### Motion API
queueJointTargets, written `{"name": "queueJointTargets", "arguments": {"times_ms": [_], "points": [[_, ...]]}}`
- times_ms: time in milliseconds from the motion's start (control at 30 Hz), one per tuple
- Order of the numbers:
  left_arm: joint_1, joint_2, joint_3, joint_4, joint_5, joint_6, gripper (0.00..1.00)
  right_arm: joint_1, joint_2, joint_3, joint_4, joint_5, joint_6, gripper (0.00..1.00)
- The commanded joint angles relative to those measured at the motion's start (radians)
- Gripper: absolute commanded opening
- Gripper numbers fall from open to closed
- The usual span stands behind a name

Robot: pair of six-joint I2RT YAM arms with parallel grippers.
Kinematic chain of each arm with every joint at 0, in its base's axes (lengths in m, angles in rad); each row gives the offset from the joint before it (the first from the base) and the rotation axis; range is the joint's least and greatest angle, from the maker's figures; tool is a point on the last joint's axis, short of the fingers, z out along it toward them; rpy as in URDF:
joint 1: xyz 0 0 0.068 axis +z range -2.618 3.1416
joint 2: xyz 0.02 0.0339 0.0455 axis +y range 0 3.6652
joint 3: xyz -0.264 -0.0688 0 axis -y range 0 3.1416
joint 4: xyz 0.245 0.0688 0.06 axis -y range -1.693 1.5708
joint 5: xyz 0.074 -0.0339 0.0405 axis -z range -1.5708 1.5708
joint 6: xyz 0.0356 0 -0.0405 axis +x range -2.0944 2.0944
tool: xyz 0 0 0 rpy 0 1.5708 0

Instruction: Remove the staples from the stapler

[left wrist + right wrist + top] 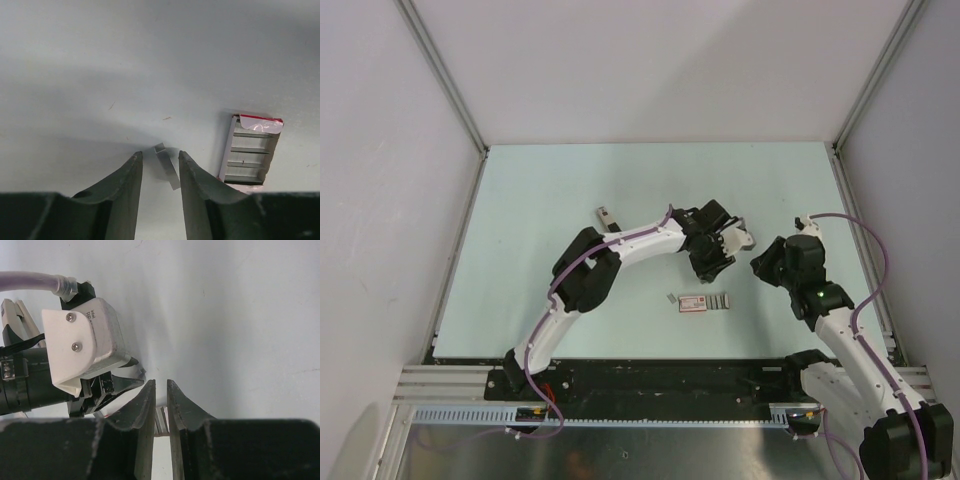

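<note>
Easily could go wrong at the pinch: thin, flat, slick grey metal in the staple strip (167, 167), lying loose on the smooth pale table (540, 200), so likely to skate off or snap into shorter bits if caught by one finger only. Seen between the parted, empty dark fingers of the left gripper (160, 154), just beside the open red-and-white staple box (252, 150) with its ribbed grey rows. Could also knock arm against arm, with the right gripper (161, 382) nearly closed to a thin slit, nothing clamped at its tips, close to the left wrist's blocky white camera housing (80, 345). Judged to be the stapler (607, 214): small, white and dark, alone, well apart beyond the left arm.
</note>
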Motion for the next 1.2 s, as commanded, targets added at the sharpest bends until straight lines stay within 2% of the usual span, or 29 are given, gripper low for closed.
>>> {"name": "queueJointTargets", "arguments": {"times_ms": [0,100,267,733,933,1167], "points": [[-0.009,-0.028,-0.060,-0.027,-0.025,0.013,0.42,-0.009,-0.014,-0.004,0.013,-0.015,-0.023,0.19],[-0.009,-0.042,-0.087,-0.028,-0.033,0.025,0.41,-0.012,-0.011,-0.008,0.016,-0.018,-0.025,0.19],[-0.009,-0.045,-0.091,-0.028,-0.023,0.026,0.35,-0.012,-0.011,-0.012,0.018,-0.020,-0.024,0.19],[-0.009,-0.104,-0.199,-0.029,-0.023,0.070,0.37,-0.016,-0.008,-0.012,0.026,-0.022,-0.027,0.18],[-0.010,-0.084,-0.174,-0.029,-0.035,0.082,0.22,-0.017,-0.011,-0.012,0.024,-0.023,-0.023,0.18],[-0.012,-0.065,-0.151,-0.029,-0.037,0.081,0.19,-0.018,-0.009,-0.012,0.024,-0.022,-0.025,0.18]]}}
